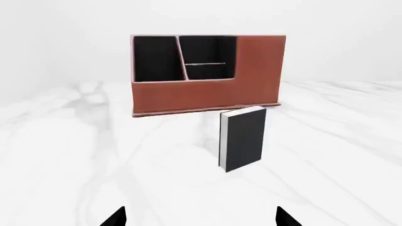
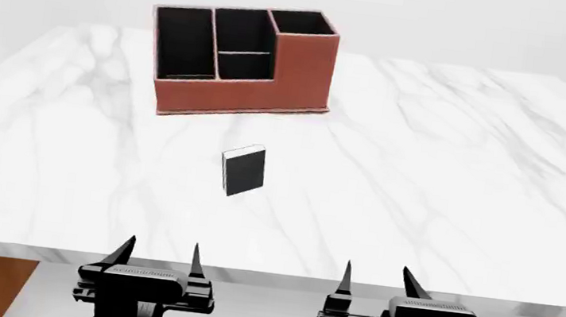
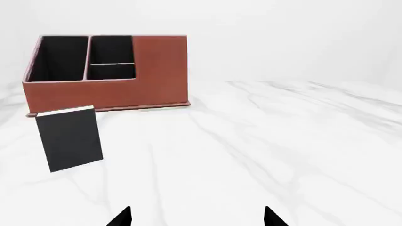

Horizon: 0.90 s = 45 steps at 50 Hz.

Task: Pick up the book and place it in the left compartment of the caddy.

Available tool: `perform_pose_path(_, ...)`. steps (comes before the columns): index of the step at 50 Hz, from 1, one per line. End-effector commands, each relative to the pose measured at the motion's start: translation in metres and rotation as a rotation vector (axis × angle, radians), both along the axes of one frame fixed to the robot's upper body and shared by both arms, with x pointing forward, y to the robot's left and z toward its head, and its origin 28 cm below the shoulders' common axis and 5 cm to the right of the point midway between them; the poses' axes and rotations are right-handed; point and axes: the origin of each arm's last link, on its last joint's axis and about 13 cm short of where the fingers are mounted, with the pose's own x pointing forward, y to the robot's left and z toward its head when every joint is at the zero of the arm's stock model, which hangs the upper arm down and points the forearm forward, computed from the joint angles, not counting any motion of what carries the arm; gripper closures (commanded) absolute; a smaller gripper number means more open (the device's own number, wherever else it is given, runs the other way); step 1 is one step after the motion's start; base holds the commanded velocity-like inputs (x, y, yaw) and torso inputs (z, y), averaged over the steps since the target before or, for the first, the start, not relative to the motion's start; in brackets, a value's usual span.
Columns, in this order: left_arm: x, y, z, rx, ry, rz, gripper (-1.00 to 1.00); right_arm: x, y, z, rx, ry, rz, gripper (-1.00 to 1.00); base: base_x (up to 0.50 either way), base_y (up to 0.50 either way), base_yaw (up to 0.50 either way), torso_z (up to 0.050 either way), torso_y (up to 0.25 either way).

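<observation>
Book (image 2: 243,171) stands upright on the tabletop (image 2: 453,170), black cover facing me, white page edges showing on its top and left side. It sits roughly on my centreline, near side of the caddy (image 2: 240,62) and apart from it, a strip of bare marble between the two. Nothing touches it.

Caddy stands further back and slightly left, low front wall facing me, tall step on its right. The left compartment (image 2: 184,45) is the long slot running the whole depth at the caddy's far-left end; low walls there, so I judge a thin book could be lowered in from above without clearing the tall side. The middle pair of short slots and the tall square one are to its right.

Left gripper (image 2: 160,256) and right gripper (image 2: 376,279) both hover at the near edge of the tabletop, well short of the book. Each pair of jaws stands spread wide, holding nothing. Both wrist views look along the marble at book and caddy, with only the jaw tips showing.

Judgement: nothing of the task is done yet. The book standing upright is the helpful part; that leaves its top edge free to pinch. The left arm looks the natural pick, being on the target slot's side.
</observation>
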Motion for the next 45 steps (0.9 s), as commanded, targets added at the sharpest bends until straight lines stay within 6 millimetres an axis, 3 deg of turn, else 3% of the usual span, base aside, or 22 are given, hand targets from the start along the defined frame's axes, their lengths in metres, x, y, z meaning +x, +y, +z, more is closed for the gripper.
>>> perform_pose_path(1, 0.0007, 0.0004, -0.0018, 0.012, 0.011, 0.011, -1.0, -0.0032, -0.0019, 0.0002, -0.02, -0.015, -0.03, -1.0, 0.0, 0.0, 0.0, 0.0, 0.0)
perform_pose_path(19, 0.0012, 0.0018, -0.0034, 0.037, -0.004, 0.046, -1.0, -0.0037, -0.0024, -0.0024, -0.04, 0.034, -0.074, -1.0, 0.0, 0.01, 0.0, 0.0, 0.0)
perform_pose_path(45, 0.0033, 0.0046, -0.0056, 0.064, -0.012, 0.063, -1.0, -0.0017, 0.0003, -0.0009, -0.034, 0.045, -0.052, -1.0, 0.0, 0.5, 0.0, 0.0, 0.0)
